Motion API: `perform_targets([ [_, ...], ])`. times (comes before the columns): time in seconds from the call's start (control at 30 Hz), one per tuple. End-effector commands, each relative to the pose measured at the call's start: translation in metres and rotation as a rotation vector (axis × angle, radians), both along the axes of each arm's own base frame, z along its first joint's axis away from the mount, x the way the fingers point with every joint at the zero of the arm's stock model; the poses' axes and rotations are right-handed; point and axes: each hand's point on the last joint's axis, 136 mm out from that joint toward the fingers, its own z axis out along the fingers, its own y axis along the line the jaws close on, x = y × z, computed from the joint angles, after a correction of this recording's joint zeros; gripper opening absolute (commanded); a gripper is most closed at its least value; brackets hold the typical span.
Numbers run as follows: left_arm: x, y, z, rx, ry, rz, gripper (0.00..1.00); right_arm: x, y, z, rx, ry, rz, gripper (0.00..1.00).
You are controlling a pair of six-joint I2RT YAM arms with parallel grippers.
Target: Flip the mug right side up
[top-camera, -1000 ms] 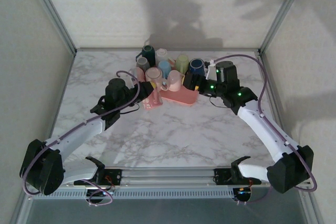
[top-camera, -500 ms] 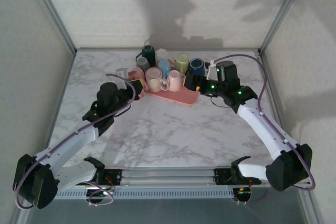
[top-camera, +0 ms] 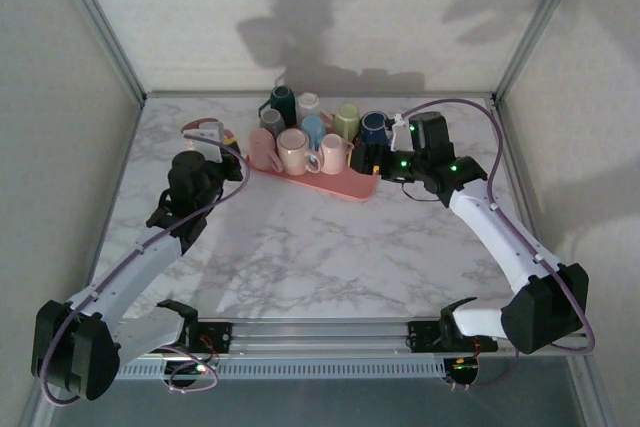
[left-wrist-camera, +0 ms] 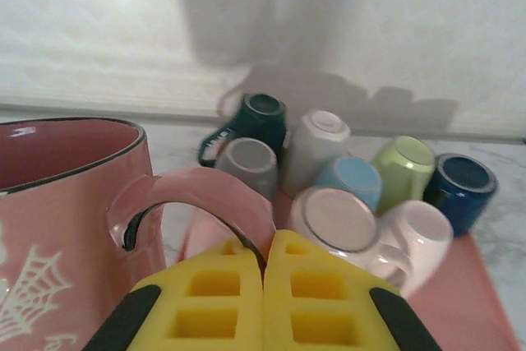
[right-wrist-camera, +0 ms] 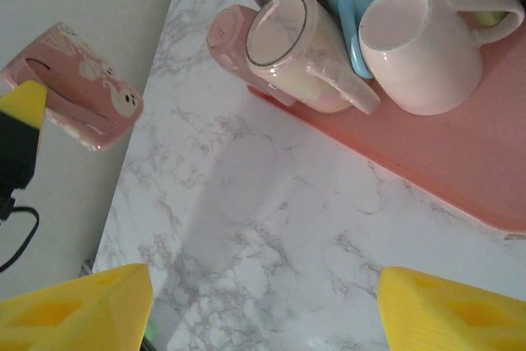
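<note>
Left wrist: we see the mug (left-wrist-camera: 57,203), glossy pink ceramic with a white web print, a dark rim and a looped handle.
Left gripper (left-wrist-camera: 265,256): yellow ribbed pads pinched together on the mug's handle.
Mug's place: in the air, left of the tray (top-camera: 340,185), over the marble table (top-camera: 300,247).
Right gripper (right-wrist-camera: 263,302): fingers wide apart above the table.

Finishes: glazed crockery, matt pads, stone-look top.
Pink mug (left-wrist-camera: 57,203): glossy glaze, dark line at the rim, white web print under the sheen. Other mugs (left-wrist-camera: 329,141): glazed too, bases ringed with a duller band. Tray (right-wrist-camera: 460,170): salmon, smooth, matt, plastic-looking. Table (top-camera: 330,247): marble pattern, smooth, faint sheen. Left gripper (left-wrist-camera: 265,244): pads yellow, matt, rubbery-looking, moulded with square pockets, smooth black plastic at the sides. Rail (top-camera: 320,332) at the near edge: pale metal, ribbed. Walls (top-camera: 200,7): matt off-white.
</note>
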Motion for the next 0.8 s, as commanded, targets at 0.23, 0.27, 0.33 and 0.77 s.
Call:
perform_targets([
  [0.23,0.033,0.048,0.022,0.100,-0.271,0.035,0.00,0.007,-0.001,0.006,-0.003,-0.012,0.023,0.73],
  [0.27,0.037,0.052,0.018,0.103,-0.282,0.036,0.00,0.007,-0.001,0.005,-0.002,-0.013,0.028,0.72],
  [0.33,0.045,0.056,0.010,0.122,-0.283,0.035,0.00,0.007,0.000,0.004,0.002,-0.009,0.038,0.71],
  [0.77,0.091,0.095,-0.037,0.159,-0.299,0.113,0.00,0.016,0.003,-0.001,0.022,0.013,0.042,0.70],
])
